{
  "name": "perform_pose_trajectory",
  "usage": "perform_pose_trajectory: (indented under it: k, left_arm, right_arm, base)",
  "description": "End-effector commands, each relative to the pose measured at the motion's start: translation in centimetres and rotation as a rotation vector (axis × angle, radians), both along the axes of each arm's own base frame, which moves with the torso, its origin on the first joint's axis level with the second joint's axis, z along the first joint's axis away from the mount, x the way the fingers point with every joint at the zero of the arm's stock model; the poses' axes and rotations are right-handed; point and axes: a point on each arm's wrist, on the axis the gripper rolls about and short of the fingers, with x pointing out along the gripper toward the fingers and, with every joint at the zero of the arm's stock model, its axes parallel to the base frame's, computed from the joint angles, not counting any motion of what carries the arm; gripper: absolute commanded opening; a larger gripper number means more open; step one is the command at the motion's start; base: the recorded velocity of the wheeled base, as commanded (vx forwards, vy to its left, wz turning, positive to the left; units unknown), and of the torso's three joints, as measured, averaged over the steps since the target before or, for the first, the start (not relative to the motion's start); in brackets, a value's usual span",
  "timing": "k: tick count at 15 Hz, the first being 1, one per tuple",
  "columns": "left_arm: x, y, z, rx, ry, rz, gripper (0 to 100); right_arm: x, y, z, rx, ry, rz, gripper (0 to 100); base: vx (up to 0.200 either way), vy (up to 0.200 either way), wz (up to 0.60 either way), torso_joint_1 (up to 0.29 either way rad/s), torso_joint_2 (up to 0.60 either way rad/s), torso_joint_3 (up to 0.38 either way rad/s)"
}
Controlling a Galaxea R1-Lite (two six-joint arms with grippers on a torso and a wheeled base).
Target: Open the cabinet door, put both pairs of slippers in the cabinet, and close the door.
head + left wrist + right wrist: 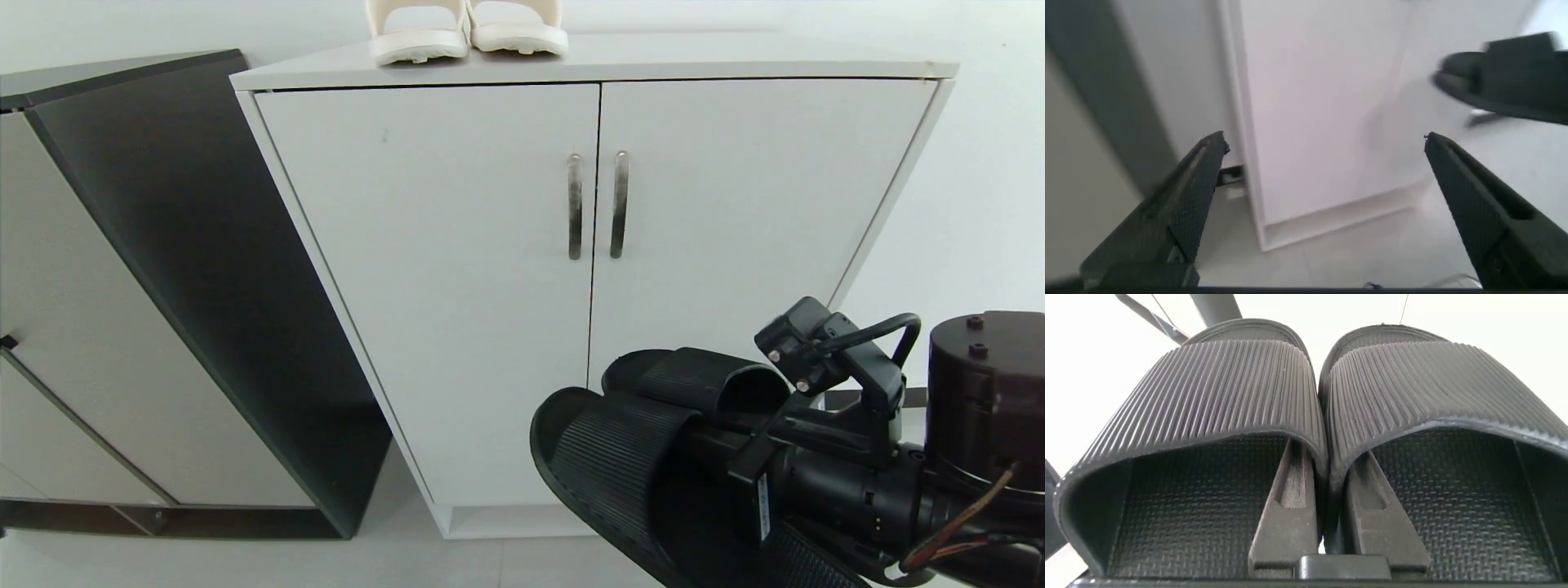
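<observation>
Left claw [1324, 140] hung spread wide and empty, low by the front bottom corner of the white cabinet [424, 327], touching nothing, with a dark cabinet [204, 269] off to its left. Both doors [441, 245] were shut, their two handles [575, 206] side by side at the middle seam, so the task looked to be at its first step, the opening not yet begun. One pair, the cream slippers [465, 37], sat on the cabinet top above the left-hand door. Judging by this, the next move called for the free claw to rise to a handle, close on it and swing that door outward, leaving room for the load. Farther right, the right claw [1328, 457] was clenched on the black slippers [620, 457]: one finger lay inside each slipper, pinching the two adjoining side walls together, and the pair was held in the air in front of the lower part of the right-hand door, apart from it.
</observation>
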Motion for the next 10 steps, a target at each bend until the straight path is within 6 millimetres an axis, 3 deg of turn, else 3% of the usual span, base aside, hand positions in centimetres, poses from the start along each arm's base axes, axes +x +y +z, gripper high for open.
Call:
perform_pose_trajectory:
  k: [1,4,6,10]
  left_arm:
    - [6.5,-0.6,3.6,-0.009,0.101,-0.186,100]
    - [8.6,-1.9,6.7,-0.030,0.051,-0.300,100]
    - [10.3,-4.2,8.3,-0.041,0.064,-0.356,100]
    - [15.2,-11.9,8.5,-0.025,0.063,-0.430,100]
  right_arm:
    - [-0.1,-0.1,-0.1,0.000,0.001,0.005,0]
    - [-0.1,-0.1,-0.2,-0.005,0.003,0.005,0]
    - [-0.1,-0.1,-0.2,-0.005,0.003,0.005,0]
    - [-0.2,-0.2,-0.2,-0.012,-0.004,0.008,0]
  base:
    - [0.000,0.000,0.00,0.000,0.00,0.000]
    - [0.000,0.000,0.00,0.000,0.00,0.000]
    - [0.000,0.000,0.00,0.000,0.00,0.000]
    - [0.000,0.000,0.00,0.000,0.00,0.000]
